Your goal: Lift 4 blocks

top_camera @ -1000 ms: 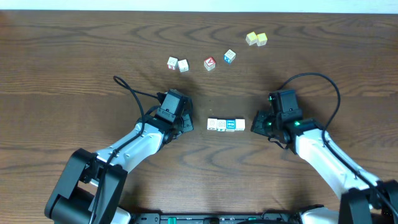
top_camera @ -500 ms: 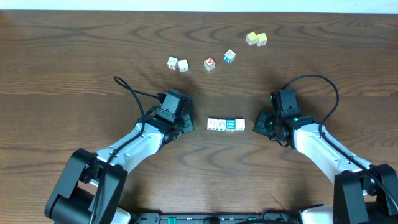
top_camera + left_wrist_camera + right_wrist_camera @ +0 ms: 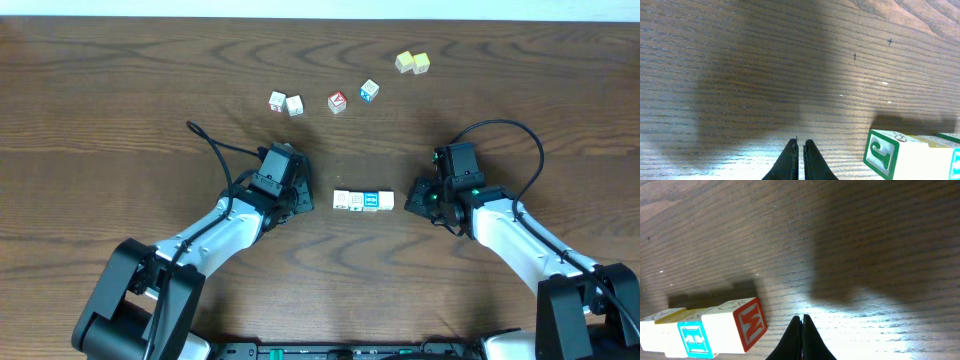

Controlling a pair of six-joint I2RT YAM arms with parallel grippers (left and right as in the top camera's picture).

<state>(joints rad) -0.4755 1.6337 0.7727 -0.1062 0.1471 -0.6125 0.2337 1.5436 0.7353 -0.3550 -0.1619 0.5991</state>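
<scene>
The four blocks point(image 3: 363, 201) lie in one tight row, side touching side, at the centre of the overhead frame, flat on the wooden surface point(image 3: 120, 80). My left end effector point(image 3: 300, 204) is just beside the left end of the row and my right end effector point(image 3: 413, 203) is just beside the right end. Neither touches a block. Both are fully closed, finger against finger, and they hold nothing.

In the left wrist view the block with the green letter point(image 3: 888, 159) sits at the lower right, a little off the line of the fingertips. In the right wrist view the block with the red letter point(image 3: 742, 325) sits at the lower left, also off the line.

I judge the step in hand is to squeeze the row from both ends and lift it as one bar. To do it well, I should first line up each closed tip with the middle of its end face, low near the surface. Then I should press in from both sides together, with equal force. If one tip is off centre, the row may buckle. The other cubes point(image 3: 338, 101) in the upper part of the frame are well apart, so I leave them.
</scene>
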